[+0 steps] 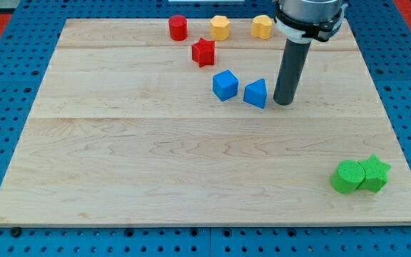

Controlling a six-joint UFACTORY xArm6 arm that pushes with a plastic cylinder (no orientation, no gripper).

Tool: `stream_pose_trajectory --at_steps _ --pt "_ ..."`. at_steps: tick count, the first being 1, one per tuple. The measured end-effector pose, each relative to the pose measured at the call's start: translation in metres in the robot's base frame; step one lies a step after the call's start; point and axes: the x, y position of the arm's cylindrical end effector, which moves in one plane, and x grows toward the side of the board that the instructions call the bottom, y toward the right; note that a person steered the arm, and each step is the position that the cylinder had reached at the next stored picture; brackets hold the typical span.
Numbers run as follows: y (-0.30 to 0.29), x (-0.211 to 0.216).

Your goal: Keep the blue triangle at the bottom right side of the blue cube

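The blue cube (pixel 225 85) sits on the wooden board (pixel 155 157) above its middle, toward the view's top. The blue triangle (pixel 256 93) lies just to the view's right of the cube and slightly lower, with a narrow gap between them. My tip (pixel 283 102) rests on the board just to the right of the blue triangle, very close to its right side; I cannot tell if it touches.
A red cylinder (pixel 178 28), a yellow hexagonal block (pixel 220 28) and another yellow block (pixel 262 26) line the top edge. A red star (pixel 203 52) lies above the blue cube. A green cylinder (pixel 347 177) and green star (pixel 374 173) sit at bottom right.
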Motion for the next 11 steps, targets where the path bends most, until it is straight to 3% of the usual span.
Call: stream_pose_trajectory --at_steps 3,6,11 --pt "-0.007 -0.023" --pt "-0.016 0.002" --pt "-0.041 -0.008"
